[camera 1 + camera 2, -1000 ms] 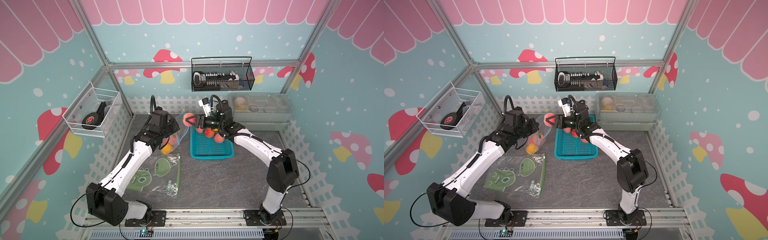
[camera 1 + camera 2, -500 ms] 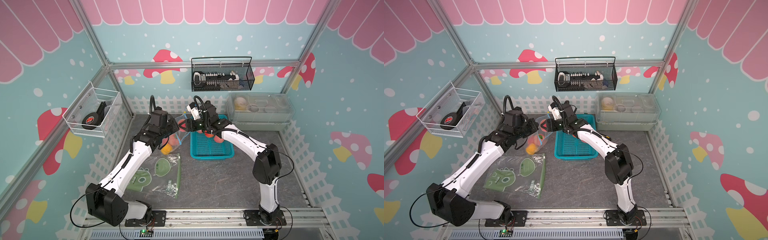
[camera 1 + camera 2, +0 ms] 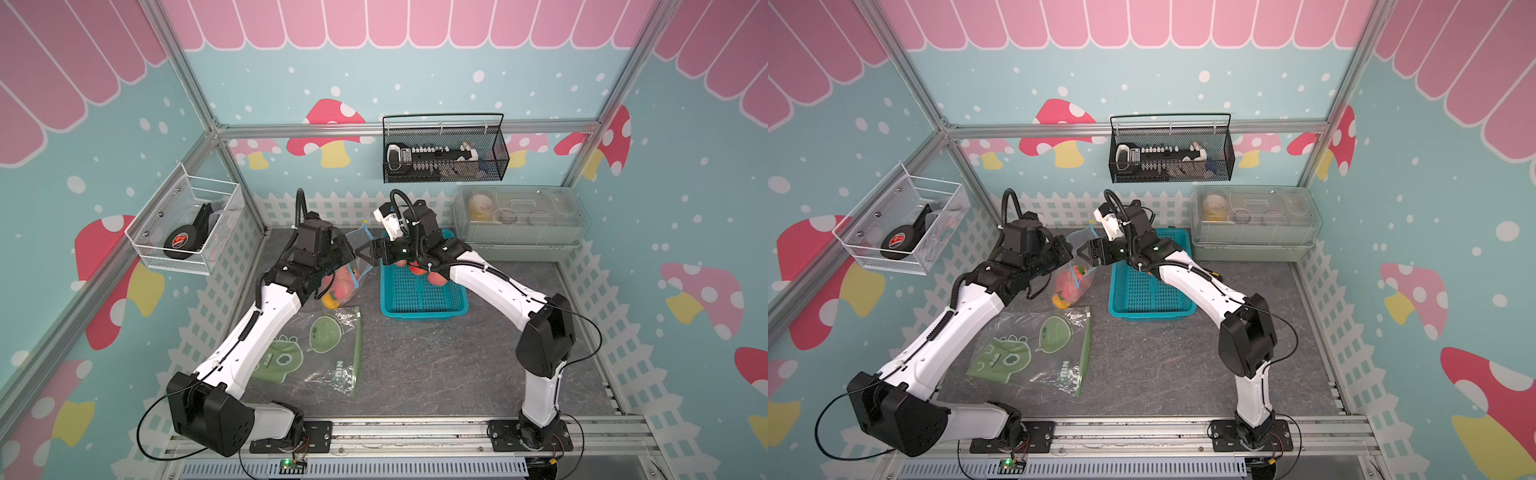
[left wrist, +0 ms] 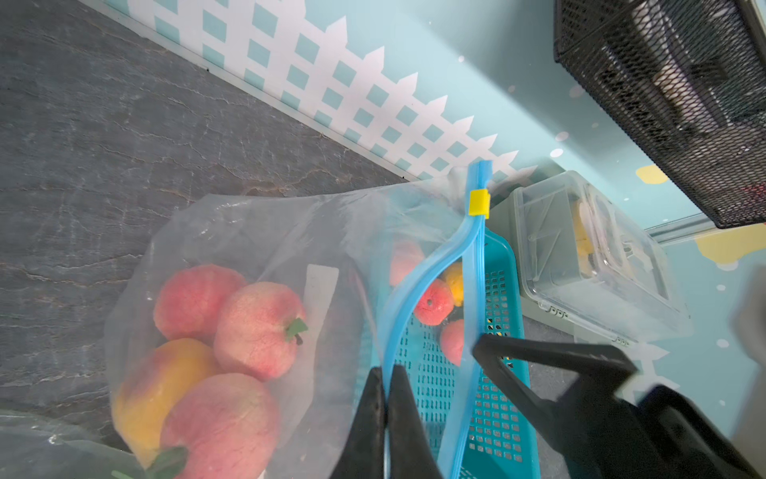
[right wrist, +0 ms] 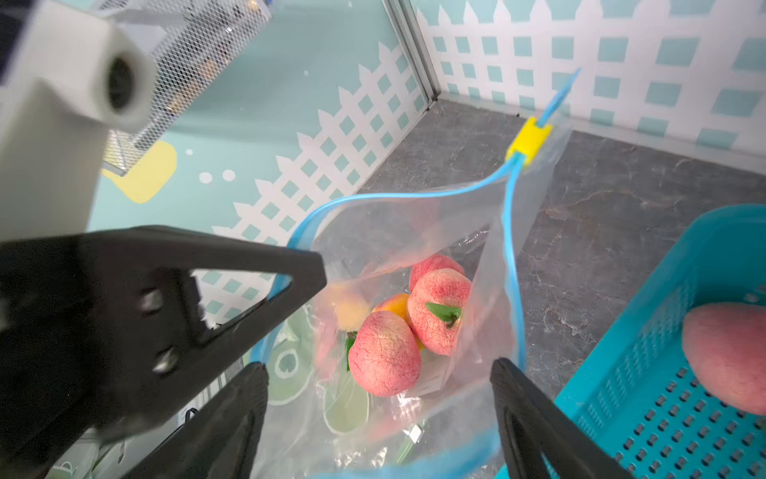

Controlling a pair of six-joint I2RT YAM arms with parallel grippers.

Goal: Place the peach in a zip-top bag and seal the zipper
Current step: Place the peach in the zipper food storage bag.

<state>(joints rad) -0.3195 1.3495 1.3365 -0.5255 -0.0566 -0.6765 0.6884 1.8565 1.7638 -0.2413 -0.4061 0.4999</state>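
A clear zip-top bag (image 4: 257,232) with a blue zipper rim and a yellow slider (image 5: 528,139) hangs upright with its mouth open, left of the basket in both top views (image 3: 351,272). Several pink-and-yellow peaches (image 5: 383,354) lie inside it. My left gripper (image 4: 385,373) is shut on one side of the blue rim and holds the bag up. Just above the bag's mouth, my right gripper (image 5: 377,367) is open with nothing between its fingers. More peaches (image 5: 729,356) lie in the blue basket (image 3: 419,307).
A flat bag with green print (image 3: 316,353) lies on the grey table in front of the hanging bag. A clear lidded box (image 3: 519,224) stands at the back right. On the back wall hangs a black wire basket (image 3: 444,153), and a white wire basket (image 3: 187,228) hangs on the left wall.
My right gripper carried a peach left from above the basket to the bag's mouth and opened; the peach is now out of its fingers. The left gripper kept hold of the rim.
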